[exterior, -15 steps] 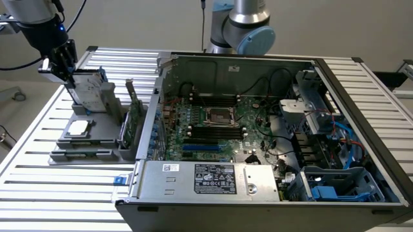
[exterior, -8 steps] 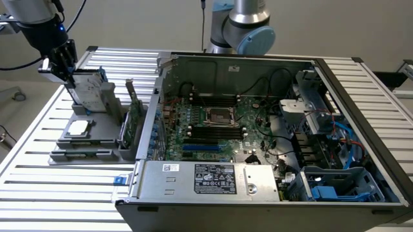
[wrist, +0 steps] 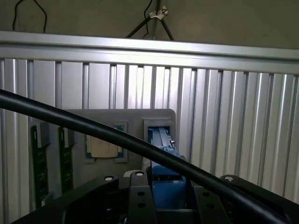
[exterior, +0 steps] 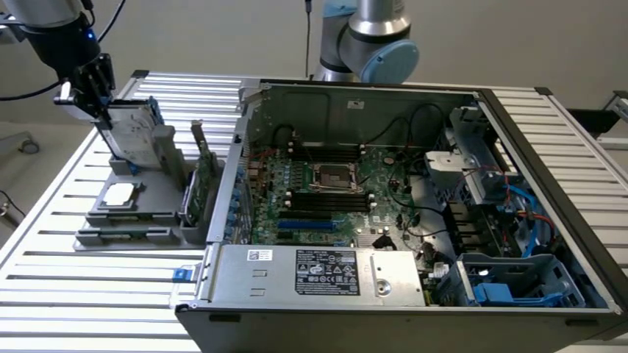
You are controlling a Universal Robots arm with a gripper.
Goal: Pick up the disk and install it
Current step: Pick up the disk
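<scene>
The disk stands on edge at the far end of a grey holder, left of the computer case in the exterior view. Its silver face and blue carrier edge show there. My black gripper reaches down onto the disk's top edge from above. In the wrist view the blue carrier runs straight between my two black fingers, which sit against both of its sides, so the gripper is shut on the disk. The disk's lower end still sits at the holder's slot.
The open computer case takes up the middle and right, with a blue drive cage at its near right corner. A green circuit card stands upright in the holder, beside a small square chip. A black cable crosses the wrist view.
</scene>
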